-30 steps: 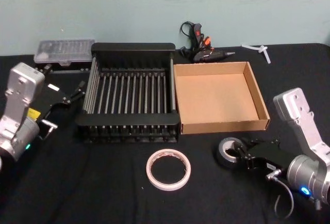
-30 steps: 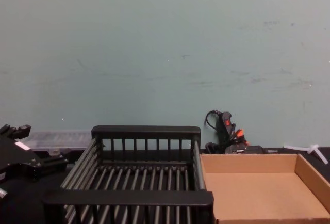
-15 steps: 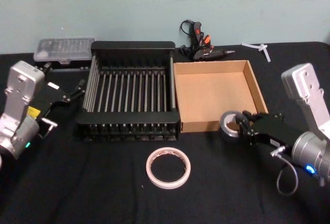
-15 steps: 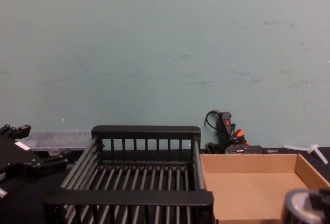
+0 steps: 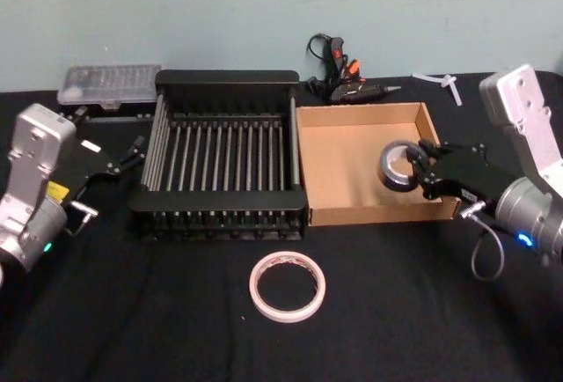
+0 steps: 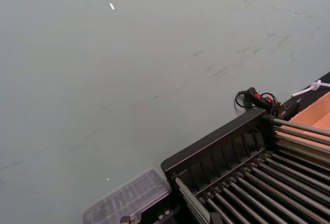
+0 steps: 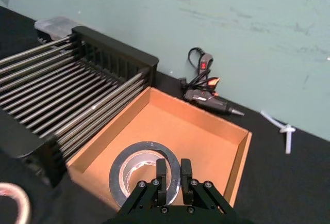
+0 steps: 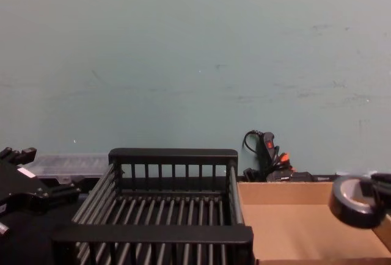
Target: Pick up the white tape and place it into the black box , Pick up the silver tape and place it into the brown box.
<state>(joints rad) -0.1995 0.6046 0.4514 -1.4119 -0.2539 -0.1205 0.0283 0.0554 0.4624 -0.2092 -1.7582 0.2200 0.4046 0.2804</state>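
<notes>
Right claw (image 5: 419,171): clamped on the silver tape (image 5: 398,167), held up over the brown box (image 5: 352,215), right side.
White tape (image 5: 287,288): flat on the table (image 5: 158,312), near the black box (image 5: 224,202).
Left claw (image 5: 132,155): parked far left, wide open and empty.

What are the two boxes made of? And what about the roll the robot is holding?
The brown box looks like cardboard: matte tan with thin folded walls. The black box seems to be plastic, possibly coated metal, with slightly shiny bars. The silver tape, held in the right gripper over the brown box, looks like duct tape: dull grey with a pale core.
</notes>
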